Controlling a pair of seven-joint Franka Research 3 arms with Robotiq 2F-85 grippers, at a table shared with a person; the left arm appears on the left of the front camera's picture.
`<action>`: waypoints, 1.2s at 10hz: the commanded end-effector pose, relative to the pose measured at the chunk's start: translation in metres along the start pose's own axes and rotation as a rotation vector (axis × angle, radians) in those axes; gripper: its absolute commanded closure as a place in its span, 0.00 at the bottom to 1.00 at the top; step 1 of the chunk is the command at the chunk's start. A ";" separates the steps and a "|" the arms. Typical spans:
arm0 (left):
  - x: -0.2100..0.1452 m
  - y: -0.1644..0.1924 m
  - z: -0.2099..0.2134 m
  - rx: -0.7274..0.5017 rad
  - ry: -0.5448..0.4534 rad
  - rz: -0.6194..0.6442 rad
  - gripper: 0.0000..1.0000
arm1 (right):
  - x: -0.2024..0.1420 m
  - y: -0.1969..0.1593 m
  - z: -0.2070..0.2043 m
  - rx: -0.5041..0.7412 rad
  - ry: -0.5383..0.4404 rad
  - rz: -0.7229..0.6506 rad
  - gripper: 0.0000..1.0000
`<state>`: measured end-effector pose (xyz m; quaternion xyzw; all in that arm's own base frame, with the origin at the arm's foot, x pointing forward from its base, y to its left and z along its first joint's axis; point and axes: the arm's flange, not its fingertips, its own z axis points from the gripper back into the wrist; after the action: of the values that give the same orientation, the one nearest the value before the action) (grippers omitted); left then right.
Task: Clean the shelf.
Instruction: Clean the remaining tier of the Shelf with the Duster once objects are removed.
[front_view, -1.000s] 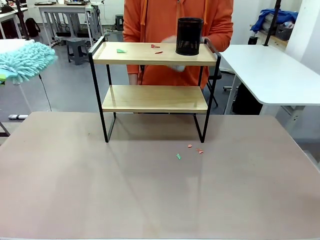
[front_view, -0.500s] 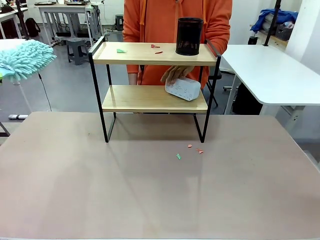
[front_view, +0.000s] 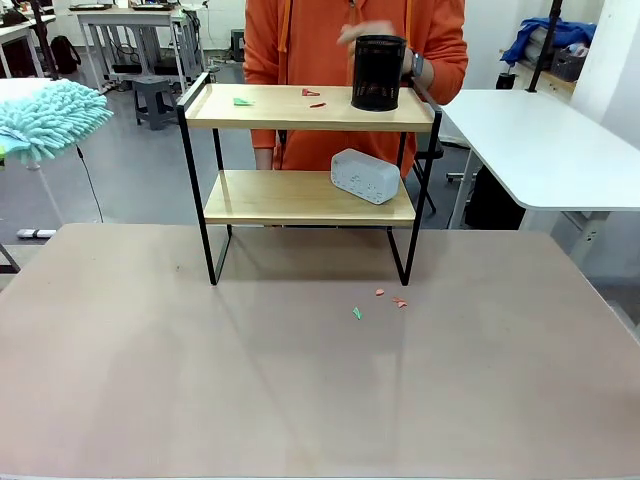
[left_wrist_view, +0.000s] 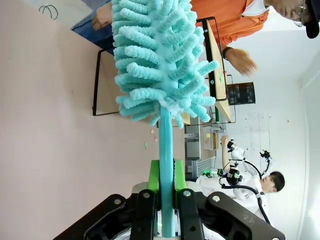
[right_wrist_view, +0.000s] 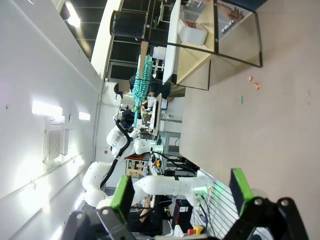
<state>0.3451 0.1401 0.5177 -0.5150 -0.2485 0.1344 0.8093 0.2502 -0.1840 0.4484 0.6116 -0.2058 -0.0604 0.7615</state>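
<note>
Two obstacles are now crowding the shelf (front_view: 270, 108).
White box (front_view: 365, 175) newly placed; left gripper (left_wrist_view: 167, 176) is clamping the duster (left_wrist_view: 160, 60), right gripper (right_wrist_view: 181, 189) gaping empty.

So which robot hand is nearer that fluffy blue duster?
Left: the left hand grips the duster by its handle. The right hand hangs open, well away from it.

I see my left tool (left_wrist_view: 166, 175) clamped tight on the duster (left_wrist_view: 160, 65) handle, its green pads (left_wrist_view: 154, 172) pressed to either side. My right tool (right_wrist_view: 181, 189) has its jaws spread wide, wrist rolled sideways.
</note>
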 end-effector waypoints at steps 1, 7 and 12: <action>0.001 0.000 0.000 -0.027 -0.004 -0.023 0.88 | 0.000 0.000 0.002 0.002 0.005 0.027 0.00; 0.000 0.000 0.000 0.000 0.000 0.000 0.88 | 0.000 0.000 0.002 0.002 0.005 0.027 0.00; 0.041 -0.159 -0.053 -0.075 -0.068 -0.103 0.88 | 0.000 0.000 0.002 0.002 0.005 0.027 0.00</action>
<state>0.3820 0.0642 0.6411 -0.5269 -0.3068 0.0872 0.7878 0.2503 -0.1840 0.4485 0.6116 -0.2058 -0.0603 0.7616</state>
